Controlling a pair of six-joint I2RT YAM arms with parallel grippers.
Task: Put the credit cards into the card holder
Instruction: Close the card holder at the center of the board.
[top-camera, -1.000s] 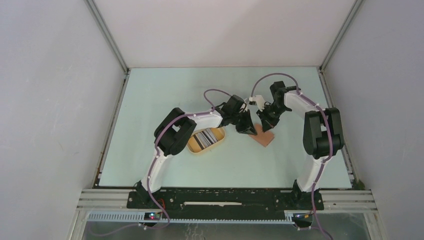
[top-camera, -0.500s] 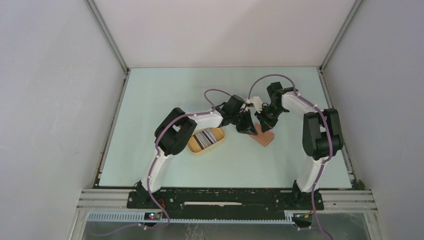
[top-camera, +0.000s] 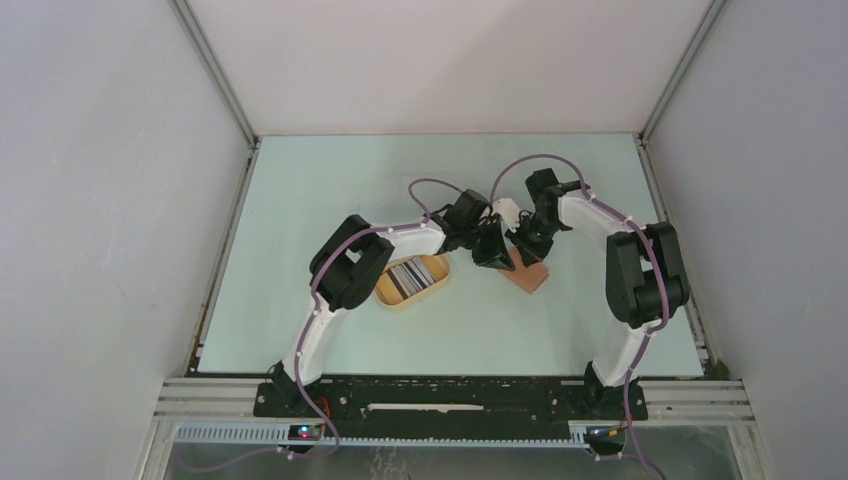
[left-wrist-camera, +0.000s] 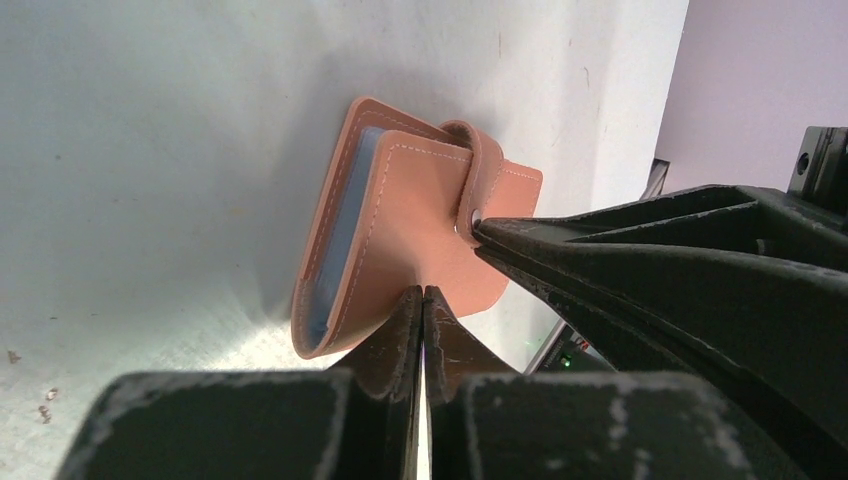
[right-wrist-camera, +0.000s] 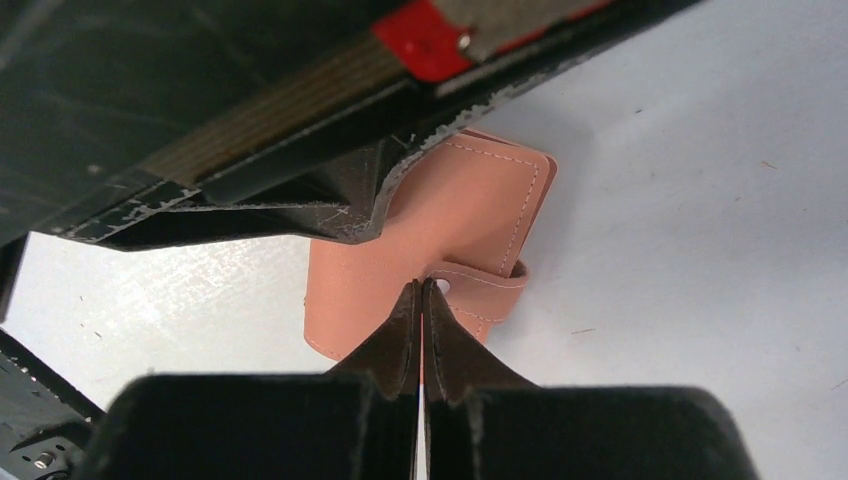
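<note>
The reddish-brown card holder (top-camera: 531, 277) lies folded on the table, its snap tab (left-wrist-camera: 484, 170) wrapped over the cover and the blue lining showing at its edge. My left gripper (top-camera: 497, 256) is shut, its tips (left-wrist-camera: 422, 293) resting on the holder's cover (left-wrist-camera: 400, 225). My right gripper (top-camera: 520, 246) is shut too, its tips (right-wrist-camera: 422, 285) at the snap of the tab on the holder (right-wrist-camera: 470, 195). The credit cards (top-camera: 416, 274), a striped stack, lie in the yellow tray (top-camera: 392, 297) to the left. Neither gripper holds a card.
The two grippers nearly touch above the holder; the right gripper's fingers (left-wrist-camera: 650, 260) fill the right of the left wrist view. The left forearm passes above the tray. The enclosure walls (top-camera: 120, 200) stand on both sides and at the back.
My right gripper has turned a little, its tips staying at the holder. The left gripper and the holder have hardly moved.
</note>
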